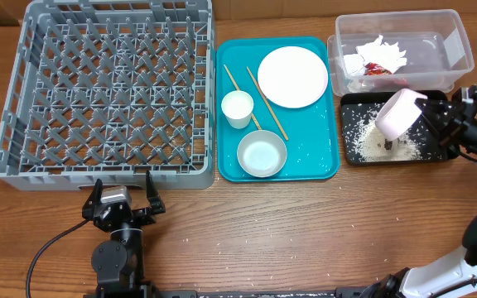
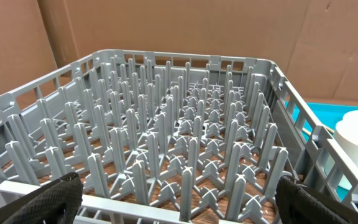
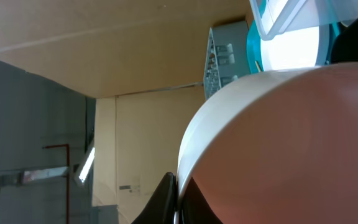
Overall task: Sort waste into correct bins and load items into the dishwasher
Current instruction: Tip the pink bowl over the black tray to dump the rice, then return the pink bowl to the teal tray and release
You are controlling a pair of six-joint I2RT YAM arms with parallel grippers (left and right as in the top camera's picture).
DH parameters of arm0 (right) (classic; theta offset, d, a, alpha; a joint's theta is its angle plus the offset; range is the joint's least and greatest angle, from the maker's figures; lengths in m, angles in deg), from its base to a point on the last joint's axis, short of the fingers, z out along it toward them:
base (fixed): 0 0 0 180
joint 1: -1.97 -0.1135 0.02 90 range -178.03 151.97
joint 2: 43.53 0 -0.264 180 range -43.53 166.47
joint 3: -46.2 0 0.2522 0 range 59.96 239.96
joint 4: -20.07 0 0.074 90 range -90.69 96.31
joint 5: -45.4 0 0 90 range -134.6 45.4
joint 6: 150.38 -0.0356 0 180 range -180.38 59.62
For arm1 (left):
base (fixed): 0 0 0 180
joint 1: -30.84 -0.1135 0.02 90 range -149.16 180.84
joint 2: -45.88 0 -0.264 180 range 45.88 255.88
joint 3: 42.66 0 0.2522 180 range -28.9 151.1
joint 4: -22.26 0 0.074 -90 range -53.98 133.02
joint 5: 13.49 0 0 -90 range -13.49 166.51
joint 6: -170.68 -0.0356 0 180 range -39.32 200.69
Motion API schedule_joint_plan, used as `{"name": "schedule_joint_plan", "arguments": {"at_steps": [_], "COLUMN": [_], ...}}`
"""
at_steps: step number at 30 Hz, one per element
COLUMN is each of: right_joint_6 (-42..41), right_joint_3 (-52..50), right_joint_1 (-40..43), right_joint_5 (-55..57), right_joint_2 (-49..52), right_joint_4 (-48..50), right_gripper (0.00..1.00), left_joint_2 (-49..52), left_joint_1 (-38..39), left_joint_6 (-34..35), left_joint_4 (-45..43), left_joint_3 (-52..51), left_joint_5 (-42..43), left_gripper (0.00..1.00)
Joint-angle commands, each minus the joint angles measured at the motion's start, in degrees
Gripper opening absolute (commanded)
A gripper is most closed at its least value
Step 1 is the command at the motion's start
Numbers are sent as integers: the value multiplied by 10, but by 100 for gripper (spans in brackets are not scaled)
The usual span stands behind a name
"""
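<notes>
Wood table (image 1: 305, 223), bowl (image 1: 397, 114) tipped (over black tray (image 1: 359, 103))

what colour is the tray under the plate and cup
The tray is teal, clearest in the overhead view.

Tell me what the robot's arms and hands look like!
Both are mostly black. The left gripper has two black fingers, a grey block behind them and a black cable. The right gripper is black too, and its arm has a white section.
</notes>
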Motion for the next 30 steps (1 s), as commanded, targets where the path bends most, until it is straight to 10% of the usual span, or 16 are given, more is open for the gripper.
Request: {"name": "schedule_joint_plan", "arguments": {"at_steps": [1, 19, 30], "right_joint_6": [-35, 0, -49], "right_joint_3": [0, 4, 168], "right_joint_1": [-1, -189, -486], "right_joint_5": [-19, 98, 702], "right_joint_2": [-4, -23, -90], "right_joint_4": [16, -10, -186], "right_gripper": [4, 4, 4], "left_joint_2": [-4, -4, -4], "left_joint_1": [-3, -3, -3], "left_joint_6": [-15, -15, -15], "left_joint_4": [-1, -1, -1], "left_joint_3": [-2, -2, -2], "left_joint_5": [3, 3, 3], "left_gripper": [100, 100, 100]}}
